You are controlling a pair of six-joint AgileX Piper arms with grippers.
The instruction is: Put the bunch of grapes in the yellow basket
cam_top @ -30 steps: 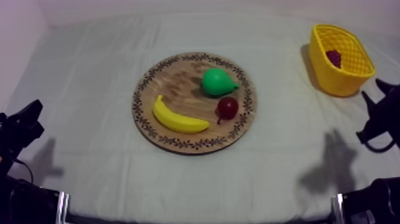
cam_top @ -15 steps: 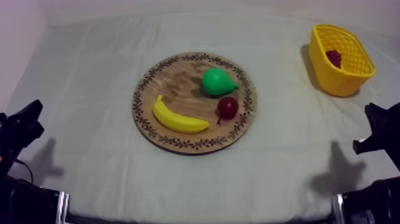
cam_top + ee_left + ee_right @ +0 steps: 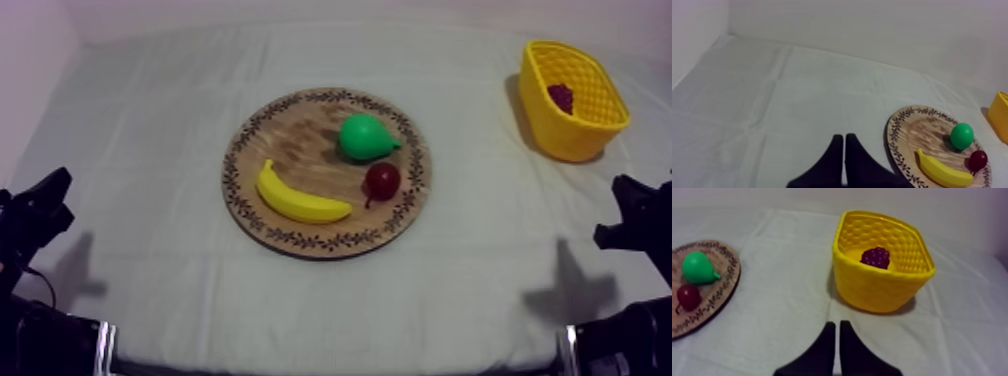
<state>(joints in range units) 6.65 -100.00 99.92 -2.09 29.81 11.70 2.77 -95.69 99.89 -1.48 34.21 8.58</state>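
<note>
Both claws are clenched on nothing: my left gripper hovers high at the left edge of the table, and my right gripper is by its right edge. At mid-table the wooden board bears a banana, a pear and a small red fruit. In the far right corner, the bunch of grapes lies inside the yellow basket.

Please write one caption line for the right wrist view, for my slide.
The bunch of grapes lies in the yellow basket; the right gripper, shut on nothing, faces it.
</note>
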